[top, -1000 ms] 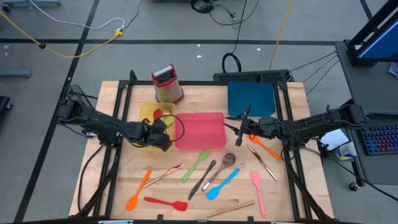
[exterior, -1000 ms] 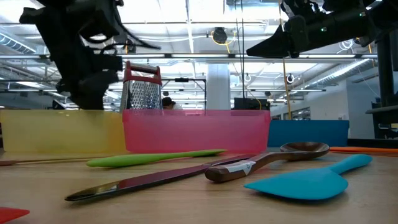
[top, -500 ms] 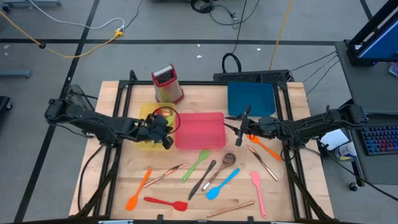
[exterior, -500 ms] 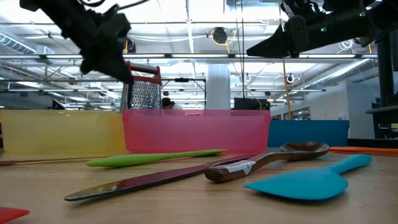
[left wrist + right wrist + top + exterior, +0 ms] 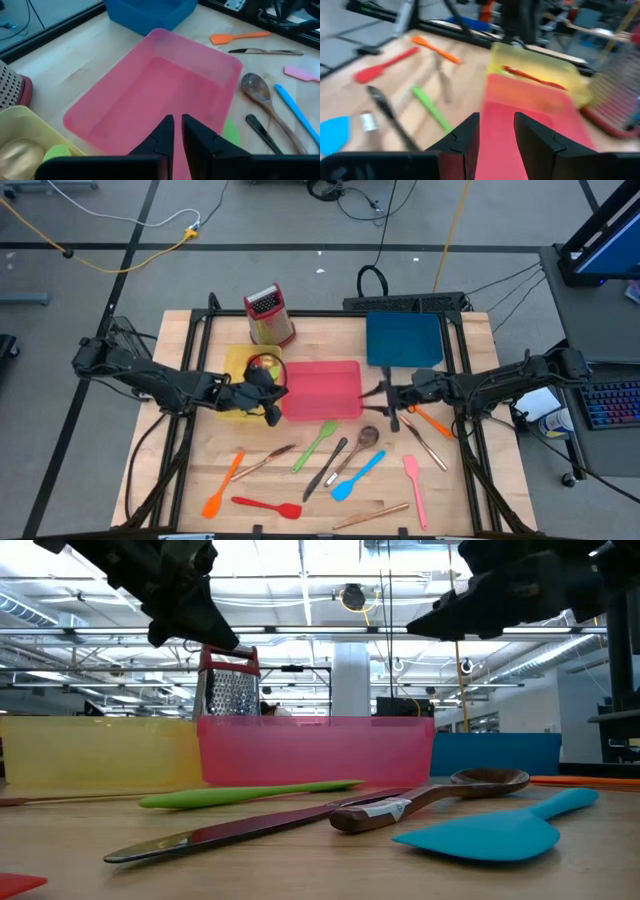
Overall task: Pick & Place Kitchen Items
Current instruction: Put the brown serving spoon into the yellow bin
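Observation:
Several slim utensils lie on the near half of the table: a green spoon (image 5: pixel 314 445), a dark knife (image 5: pixel 325 468), a wooden spoon (image 5: pixel 362 442), a blue spatula (image 5: pixel 357 475), a red spatula (image 5: pixel 267 505) and orange spatulas (image 5: pixel 222 483) (image 5: pixel 430 420). The yellow tray (image 5: pixel 236 385) holds a few utensils, among them a gold spoon (image 5: pixel 17 155). My left gripper (image 5: pixel 177 131) is shut and empty, raised over the seam between the yellow tray and the pink tray (image 5: pixel 322 388). My right gripper (image 5: pixel 496 132) is open and empty, raised beside the pink tray's right side (image 5: pixel 388 402).
A red-topped metal box grater (image 5: pixel 268 315) stands upright behind the yellow tray. A blue tray (image 5: pixel 403 338) sits at the far right. A pink spatula (image 5: pixel 414 490), copper cutlery (image 5: pixel 425 442) (image 5: pixel 262 460) and a wooden piece (image 5: pixel 370 515) lie near the front edge.
My left gripper has risen out of the yellow tray and gone a little toward the table's right, to the pink tray's left rim. My right gripper has moved slightly toward the near edge beside the pink tray.

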Tool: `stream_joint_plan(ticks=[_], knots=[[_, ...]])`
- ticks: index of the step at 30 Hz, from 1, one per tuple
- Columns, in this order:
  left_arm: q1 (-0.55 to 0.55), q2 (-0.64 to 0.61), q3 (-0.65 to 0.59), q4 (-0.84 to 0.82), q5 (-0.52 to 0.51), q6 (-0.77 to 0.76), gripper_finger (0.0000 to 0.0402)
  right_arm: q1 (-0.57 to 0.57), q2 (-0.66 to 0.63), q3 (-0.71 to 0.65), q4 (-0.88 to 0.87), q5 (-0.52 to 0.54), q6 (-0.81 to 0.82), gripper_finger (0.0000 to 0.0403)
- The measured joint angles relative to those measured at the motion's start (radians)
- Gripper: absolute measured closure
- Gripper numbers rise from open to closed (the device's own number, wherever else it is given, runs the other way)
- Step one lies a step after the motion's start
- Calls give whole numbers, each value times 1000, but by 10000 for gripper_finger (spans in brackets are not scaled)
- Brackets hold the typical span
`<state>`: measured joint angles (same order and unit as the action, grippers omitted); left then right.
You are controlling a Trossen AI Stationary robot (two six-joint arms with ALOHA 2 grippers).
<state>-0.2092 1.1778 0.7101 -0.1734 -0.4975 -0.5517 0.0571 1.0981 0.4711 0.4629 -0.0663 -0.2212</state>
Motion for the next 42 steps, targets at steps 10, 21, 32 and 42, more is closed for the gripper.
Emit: stream_joint_plan(ticks=[10, 21, 32, 42], knots=[[0, 0, 0, -51, 103, -59, 335, 58, 1, 0, -5, -151, -8, 288], [0, 0, 0, -55, 114, -83, 334, 130, 164, 0, 190, -147, -26, 225], [1, 0, 0, -53, 131, 56, 334, 135, 359, 125, 111, -147, -27, 205], [1, 0, 0, -56, 129, 54, 334, 181, 449, 226, -103, -182, -32, 205]])
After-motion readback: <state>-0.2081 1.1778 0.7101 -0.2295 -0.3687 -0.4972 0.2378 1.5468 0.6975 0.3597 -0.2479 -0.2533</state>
